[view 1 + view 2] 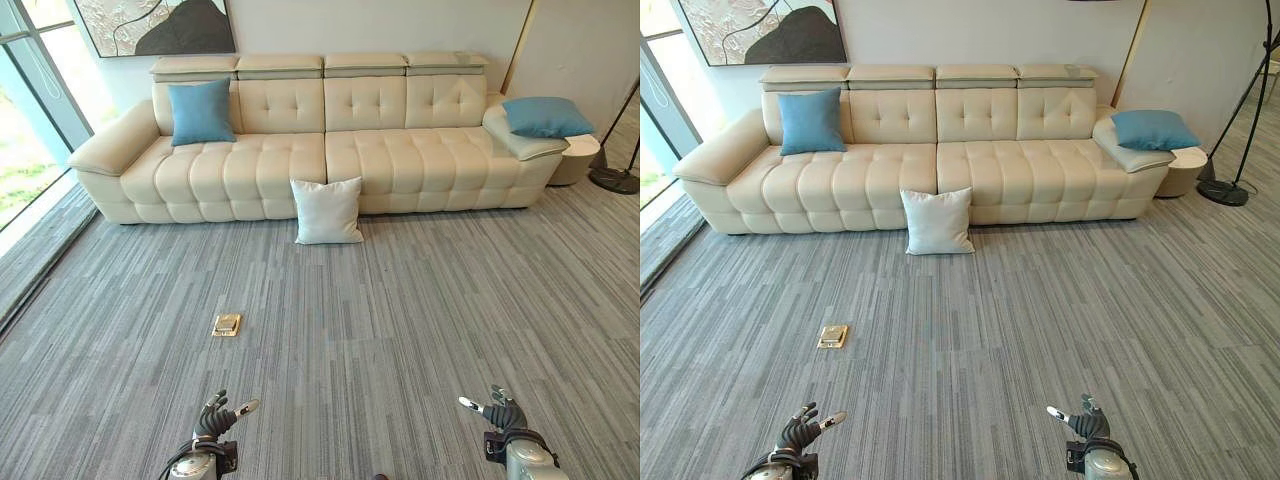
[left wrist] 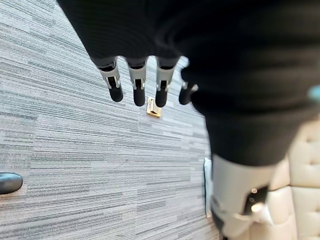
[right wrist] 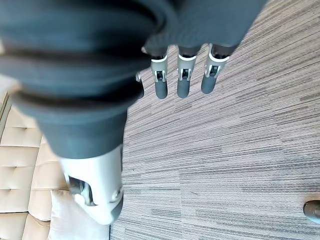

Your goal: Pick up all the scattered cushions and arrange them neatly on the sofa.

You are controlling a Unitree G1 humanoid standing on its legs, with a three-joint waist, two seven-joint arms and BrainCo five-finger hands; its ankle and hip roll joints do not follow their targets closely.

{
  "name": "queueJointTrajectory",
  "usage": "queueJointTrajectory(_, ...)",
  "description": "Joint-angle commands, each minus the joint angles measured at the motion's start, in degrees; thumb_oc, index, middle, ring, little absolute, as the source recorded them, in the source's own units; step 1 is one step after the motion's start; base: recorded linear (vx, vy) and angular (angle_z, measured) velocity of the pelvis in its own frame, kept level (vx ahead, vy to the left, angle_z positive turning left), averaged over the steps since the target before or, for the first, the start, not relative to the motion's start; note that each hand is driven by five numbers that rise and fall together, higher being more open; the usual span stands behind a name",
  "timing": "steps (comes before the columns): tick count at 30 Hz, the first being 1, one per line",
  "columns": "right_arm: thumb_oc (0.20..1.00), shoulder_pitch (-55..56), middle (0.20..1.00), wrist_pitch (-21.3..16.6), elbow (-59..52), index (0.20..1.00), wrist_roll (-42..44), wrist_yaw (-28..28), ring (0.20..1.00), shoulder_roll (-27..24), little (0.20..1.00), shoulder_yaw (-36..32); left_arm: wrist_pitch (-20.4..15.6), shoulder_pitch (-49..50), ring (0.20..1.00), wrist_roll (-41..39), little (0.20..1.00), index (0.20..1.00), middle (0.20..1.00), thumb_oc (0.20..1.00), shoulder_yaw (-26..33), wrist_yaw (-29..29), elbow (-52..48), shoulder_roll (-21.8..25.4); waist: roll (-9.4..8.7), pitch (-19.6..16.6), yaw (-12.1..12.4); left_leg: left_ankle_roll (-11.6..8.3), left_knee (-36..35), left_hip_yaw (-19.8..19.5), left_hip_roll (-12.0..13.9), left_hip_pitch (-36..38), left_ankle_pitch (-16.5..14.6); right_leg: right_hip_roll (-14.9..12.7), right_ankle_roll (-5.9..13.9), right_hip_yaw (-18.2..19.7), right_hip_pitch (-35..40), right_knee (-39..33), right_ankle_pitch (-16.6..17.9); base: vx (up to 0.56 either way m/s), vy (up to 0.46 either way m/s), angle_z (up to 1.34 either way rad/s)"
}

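Both hands sit low at the bottom of the frame, well short of any cushion: the left hand at lower left, the right hand at lower right. Each has its fingers relaxed and spread, holding nothing, with carpet and, on the left, a brass floor plate beyond the fingertips in the wrist views.

The white cushion is the one off the sofa. It stands on the carpet at centre frame, leaning upright against the sofa's front edge near the seam between the two middle seats. It lies straight ahead and well apart from both hands, roughly midway between them, perhaps slightly nearer the left hand's side. Its flat face is turned toward the camera, its width running left to right.

One blue cushion is propped against the backrest at the sofa's left end; another blue cushion lies on the armrest at upper right, tilted and half off the seat. A small brass floor plate sits in the carpet between the left hand and the white cushion.

Judging from this, a walk forward comes before any reach.
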Motion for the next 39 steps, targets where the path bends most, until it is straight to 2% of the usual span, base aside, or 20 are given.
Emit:
queueJointTrajectory(1,1.0,-2.8,1.0,-1.6,-0.3,1.0,-0.8,-0.5,1.0,-1.5,1.0,-0.3,-1.6,-2.5,1.0,0.5,1.0,1.0,1.0,1.0,0.7,0.8,0.9,0.2,0.02,1.9,-0.5,-2.07,0.0,1.1,0.2,2.7,-6.4,-0.6,3.81,-1.9,3.7,0.1,-11.4,0.0,0.0,0.0)
queueJointTrajectory(7,1.0,-3.3,1.0,-1.6,-0.3,1.0,-0.2,-0.5,1.0,-1.1,1.0,0.2,-1.7,-3.0,1.0,-1.9,1.0,1.0,1.0,1.0,1.4,2.0,2.0,-0.8,-0.27,2.0,-0.3,-1.99,0.0,0.8,0.2,2.6,-6.3,-0.7,3.79,-2.2,3.8,0.1,-11.4,0.0,0.0,0.03)
queueJointTrajectory(24,1.0,-2.2,1.0,-1.1,-0.4,1.0,-0.8,-1.2,1.0,-1.3,1.0,-0.3,-1.0,-2.6,1.0,-0.5,1.0,1.0,1.0,1.0,0.8,2.1,1.5,-0.1,-1.0,2.8,-0.2,-2.22,0.0,0.1,0.4,1.6,-6.1,-0.8,3.85,-3.0,3.1,0.1,-11.2,0.0,-0.001,0.03)
queueJointTrajectory(39,1.0,-3.2,1.0,-0.7,0.2,1.0,-0.5,-1.3,1.0,-1.1,1.0,0.1,-0.3,-3.5,1.0,1.7,1.0,1.0,1.0,1.0,0.6,3.2,2.5,1.0,-1.94,3.6,0.8,-0.69,0.0,-0.1,-0.3,0.6,-7.2,-1.1,4.42,-3.0,2.3,0.1,-11.6,0.06,0.042,0.02)
